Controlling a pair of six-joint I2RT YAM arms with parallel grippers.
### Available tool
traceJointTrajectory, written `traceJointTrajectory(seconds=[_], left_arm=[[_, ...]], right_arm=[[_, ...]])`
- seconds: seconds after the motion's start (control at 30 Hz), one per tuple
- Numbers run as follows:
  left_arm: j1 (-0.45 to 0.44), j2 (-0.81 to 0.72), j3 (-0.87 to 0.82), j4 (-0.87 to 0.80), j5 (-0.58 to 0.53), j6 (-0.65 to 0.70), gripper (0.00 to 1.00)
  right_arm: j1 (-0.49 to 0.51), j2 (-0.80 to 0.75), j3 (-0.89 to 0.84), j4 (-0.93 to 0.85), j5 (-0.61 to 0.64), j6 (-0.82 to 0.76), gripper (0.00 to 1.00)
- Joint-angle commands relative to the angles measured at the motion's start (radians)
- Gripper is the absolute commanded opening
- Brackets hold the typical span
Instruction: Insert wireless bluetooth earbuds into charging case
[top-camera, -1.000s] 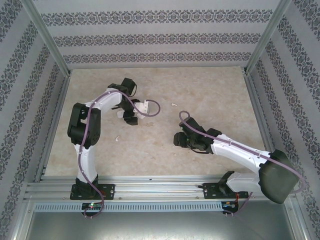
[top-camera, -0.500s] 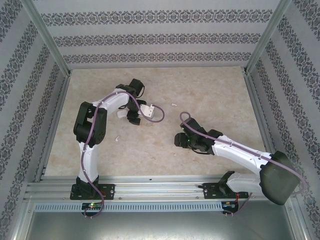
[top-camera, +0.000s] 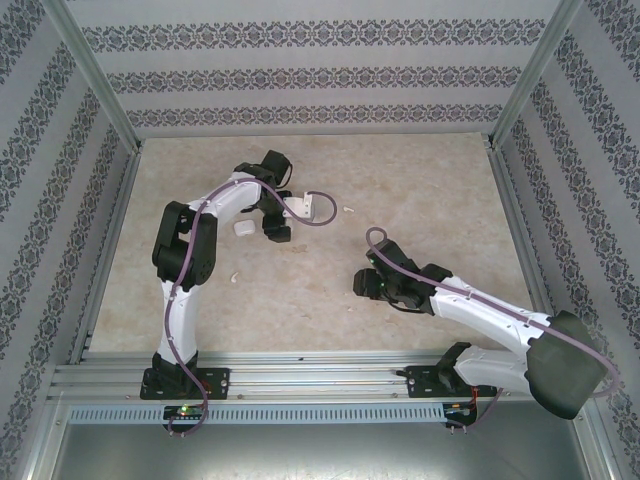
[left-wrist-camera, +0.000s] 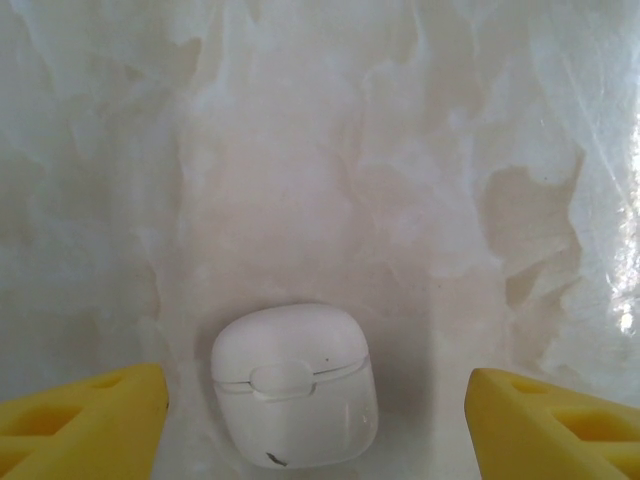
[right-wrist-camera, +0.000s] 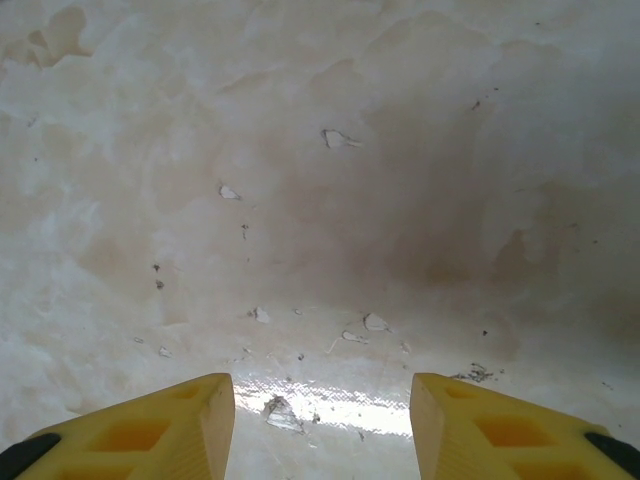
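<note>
Right of centre in the overhead view, one tiny white earbud (top-camera: 348, 210) lies on the pale bench (top-camera: 430, 190), apart from both arms. A second earbud (top-camera: 232, 277) lies lower left, beside the left arm's upright link. I can make out no others. The charging case (top-camera: 243, 229) sits between these two, left of centre, and it shows again low in the left wrist view (left-wrist-camera: 293, 388). Its lid looks shut along the seam, and no earbud is in it.

The left fingers (left-wrist-camera: 85, 415) stand wide apart at the bottom corners of the wrist view. They flank the case without touching it and hold nothing. Over the last second the left arm (top-camera: 225, 195) has swung toward the upper right of the overhead frame. The case now lies uncovered just left of the arm's tip, seemingly on the same spot as before. I read this as the case resting free on the bench. The arm may be lining up on the case or heading for the nearer earbud; I cannot tell which.

The right fingers (right-wrist-camera: 140, 425) are about half open over bare, speckled bench, with nothing between them. The right arm (top-camera: 480, 310) has slid slightly toward the lower right.

The insertion looks barely begun: the lid must come up and each earbud has yet to be fetched.
</note>
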Motion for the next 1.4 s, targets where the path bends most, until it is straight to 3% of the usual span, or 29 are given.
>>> traceJointTrajectory(seconds=[0.0,0.4,0.67,0.83,1.17,1.37], left_arm=[[0.010,0.013,-0.017,-0.016,0.035,-0.106,0.78],[0.032,0.084,0.024,-0.047,0.037,-0.146,0.75],[0.048,0.081,0.003,-0.028,0.066,-0.144,0.62],[0.048,0.030,-0.069,0.050,0.093,-0.156,0.49],[0.039,-0.134,-0.281,0.251,0.192,-0.227,0.40],[-0.020,-0.253,-0.373,0.345,0.281,-0.299,0.37]], right_arm=[[-0.013,-0.019,-0.011,0.001,0.015,-0.010,0.49],[-0.027,-0.020,-0.010,-0.003,0.008,-0.013,0.50],[-0.041,-0.014,-0.011,0.018,-0.016,-0.001,0.50],[-0.068,-0.008,-0.024,0.092,-0.085,0.035,0.50],[-0.131,0.018,-0.050,0.292,-0.256,0.146,0.51],[-0.145,0.076,-0.030,0.431,-0.354,0.208,0.51]])
